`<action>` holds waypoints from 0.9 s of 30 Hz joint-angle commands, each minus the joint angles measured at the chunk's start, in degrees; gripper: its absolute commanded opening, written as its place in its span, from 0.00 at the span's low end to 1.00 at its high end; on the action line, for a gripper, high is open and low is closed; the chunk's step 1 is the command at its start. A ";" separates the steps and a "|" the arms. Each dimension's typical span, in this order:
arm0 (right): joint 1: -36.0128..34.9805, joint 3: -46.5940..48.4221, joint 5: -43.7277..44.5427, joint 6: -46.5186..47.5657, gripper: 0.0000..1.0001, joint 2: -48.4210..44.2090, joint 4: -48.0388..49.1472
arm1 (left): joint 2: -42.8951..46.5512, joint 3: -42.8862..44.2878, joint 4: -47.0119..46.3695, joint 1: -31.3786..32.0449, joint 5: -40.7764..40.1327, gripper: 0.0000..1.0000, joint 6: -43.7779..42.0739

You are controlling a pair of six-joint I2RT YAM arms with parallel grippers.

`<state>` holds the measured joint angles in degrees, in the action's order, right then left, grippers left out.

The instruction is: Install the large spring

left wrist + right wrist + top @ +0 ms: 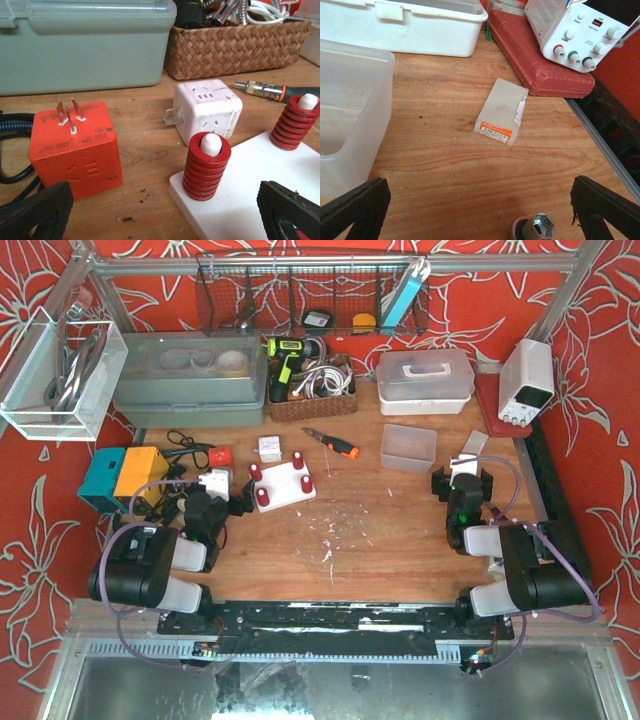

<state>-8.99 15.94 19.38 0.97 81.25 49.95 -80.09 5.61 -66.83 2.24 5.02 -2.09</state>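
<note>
A white base plate (283,485) carries several red springs on white pegs, one at each corner. In the left wrist view the near spring (206,166) and a second one (295,124) stand upright on the plate (260,175). My left gripper (222,502) is just left of the plate, open and empty (162,202). The near spring stands slightly ahead of its jaws. My right gripper (463,480) is open and empty over bare wood at the right (480,200). No loose spring shows.
An orange plug cube (75,145) lies left of the plate and a white plug cube (207,110) behind it. A toolbox (190,375), wicker basket (310,390), screwdriver (332,445) and clear tub (408,447) lie behind. A packet (501,111), a socket (535,227) and a power supply (527,380) are near the right gripper.
</note>
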 commanded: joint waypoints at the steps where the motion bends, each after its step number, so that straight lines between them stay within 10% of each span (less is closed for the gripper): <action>1: 0.20 -0.13 -0.23 -0.53 0.99 -0.37 1.01 | -0.70 -0.54 -6.80 -0.39 -0.04 0.99 0.12; 27: 0.21 -0.15 -0.22 -0.54 0.99 -0.34 1.02 | -0.50 0.46 -4.76 -0.22 -1.41 0.99 0.42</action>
<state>-8.99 15.94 19.38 0.93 81.25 49.95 -80.77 5.34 -69.56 2.20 4.32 -1.45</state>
